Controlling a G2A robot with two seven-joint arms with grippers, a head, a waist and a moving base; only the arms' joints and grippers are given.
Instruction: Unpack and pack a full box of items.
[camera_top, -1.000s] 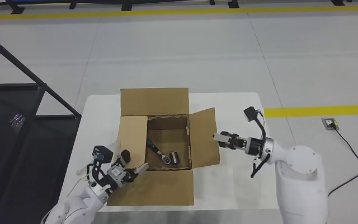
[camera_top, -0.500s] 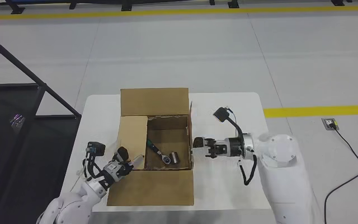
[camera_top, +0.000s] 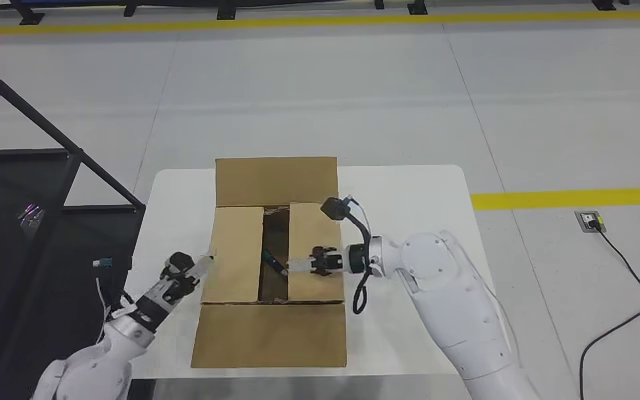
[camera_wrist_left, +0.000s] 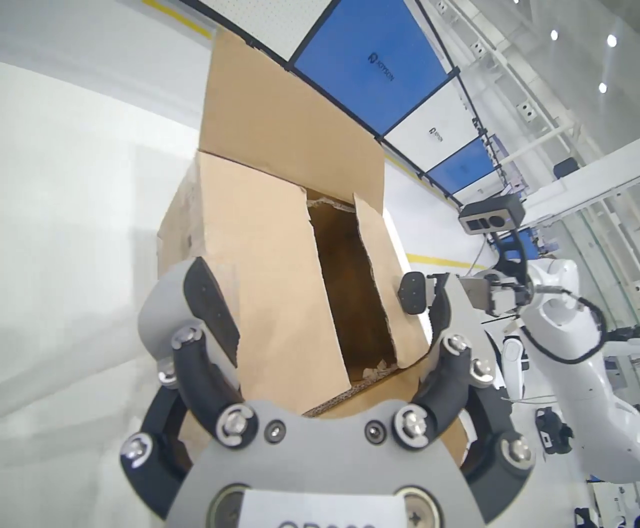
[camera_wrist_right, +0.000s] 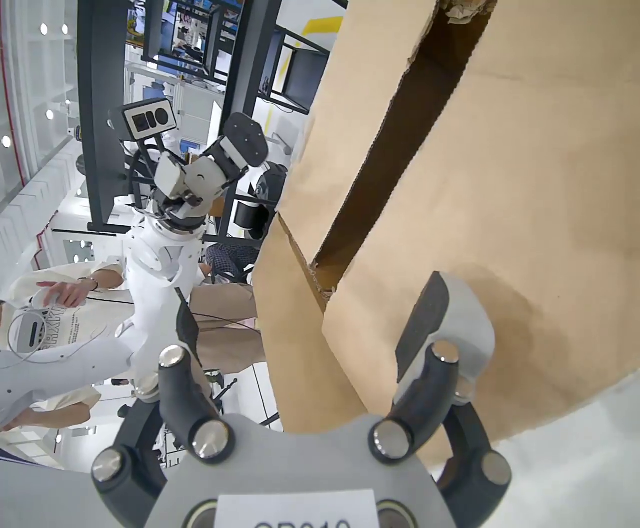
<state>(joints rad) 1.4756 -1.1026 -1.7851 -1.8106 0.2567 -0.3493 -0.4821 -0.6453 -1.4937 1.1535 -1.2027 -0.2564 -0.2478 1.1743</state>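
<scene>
Box (camera_top: 268, 262), white table (camera_top: 420, 190), grey floor (camera_top: 300, 90)

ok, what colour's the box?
Plain brown cardboard; the box shows best in the top view.

Bright, even overhead light is washing over the white rectangular table (camera_top: 420, 200). Deep shadow is filling the flap gap of the brown cardboard box (camera_top: 240, 265). Round ceiling lamps (camera_wrist_left: 611, 40) are glaring in the left wrist view, where straight lines are bending near the edges.
</scene>
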